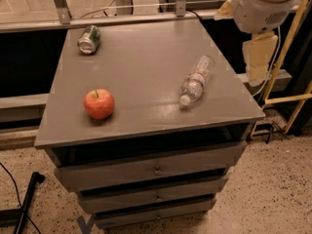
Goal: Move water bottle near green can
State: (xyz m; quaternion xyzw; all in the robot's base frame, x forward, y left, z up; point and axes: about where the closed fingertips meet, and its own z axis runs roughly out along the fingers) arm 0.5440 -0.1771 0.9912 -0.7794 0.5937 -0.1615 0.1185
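The water bottle [196, 79] lies on its side on the right part of the grey cabinet top [141, 57], white cap toward the front. The green can [89, 39] lies on its side at the back left corner, silver end facing the front. My gripper [257, 57] hangs off the right edge of the cabinet, below the white arm joint [263, 4], to the right of the bottle and above its level. It holds nothing that I can see.
A red-orange apple [99, 104] stands at the front left of the top. The cabinet has drawers [156, 169] below. A metal rail [122, 18] runs behind it. Yellow bars [292, 67] stand at the right. A black pole [27, 199] lies on the floor.
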